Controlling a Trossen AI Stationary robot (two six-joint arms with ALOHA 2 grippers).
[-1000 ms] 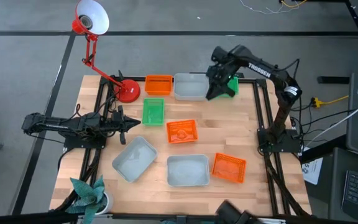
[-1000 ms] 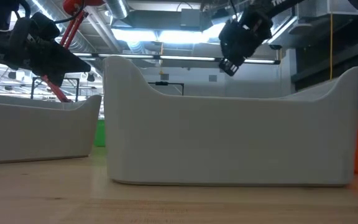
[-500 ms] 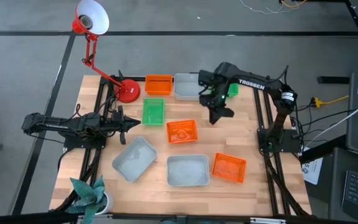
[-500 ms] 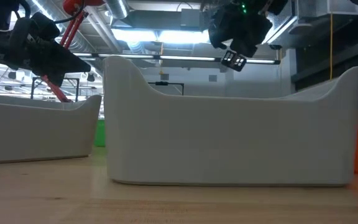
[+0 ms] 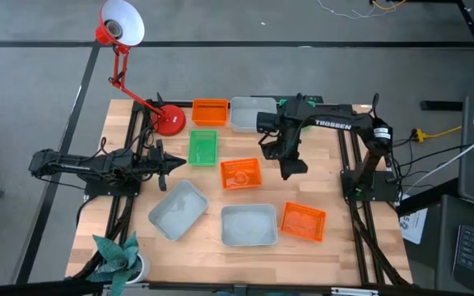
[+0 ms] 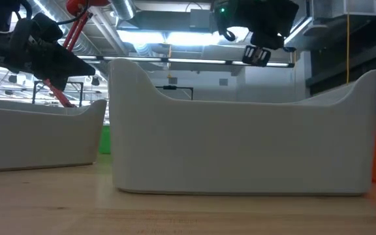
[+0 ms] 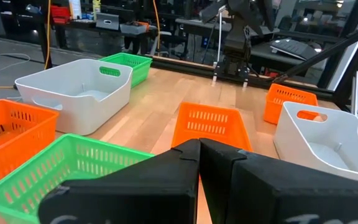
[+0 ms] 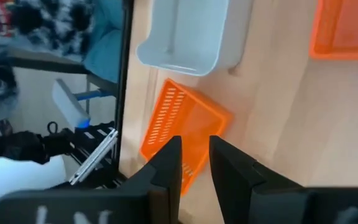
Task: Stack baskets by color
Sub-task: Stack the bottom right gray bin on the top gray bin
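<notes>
A: Baskets, where are they?

B: All on the wood table (image 5: 336, 247), none stacked. Back row: orange basket (image 5: 210, 112) touching a pale grey basket (image 5: 249, 114) on its right. A green basket is just beyond that, mostly hidden by the right arm, only a sliver (image 5: 284, 103) shows from above; left wrist view shows it better.

A: Middle?

B: Second green basket (image 5: 202, 147) sits in front of the back orange one. Middle orange basket (image 5: 241, 173) is near it, a bit twisted.

A: Front?

B: Tilted grey basket (image 5: 178, 210) front-left, another grey one (image 5: 248, 225) front-centre, third orange basket (image 5: 303, 221) just beside that, also rotated.

A: Right gripper?

B: Right gripper (image 5: 292, 168) hangs above bare wood, just right of the middle orange basket, well off the table per the low view. Fingers (image 8: 169, 163) partly apart, narrow gap, nothing between them. Wrist cam looks down on the front orange and front-centre grey baskets.

A: Left?

B: Left gripper (image 5: 174, 163) is parked at the table's left edge, arm lying flat, pointing toward the middle green basket. Fingers (image 7: 185, 158) pressed together, holding nothing.

A: Other stuff?

B: Red desk lamp, round base (image 5: 169, 121) at back-left next to the back orange basket, shade (image 5: 122, 22) out past the table. Small plant (image 5: 118, 256) at the front-left corner.
</notes>
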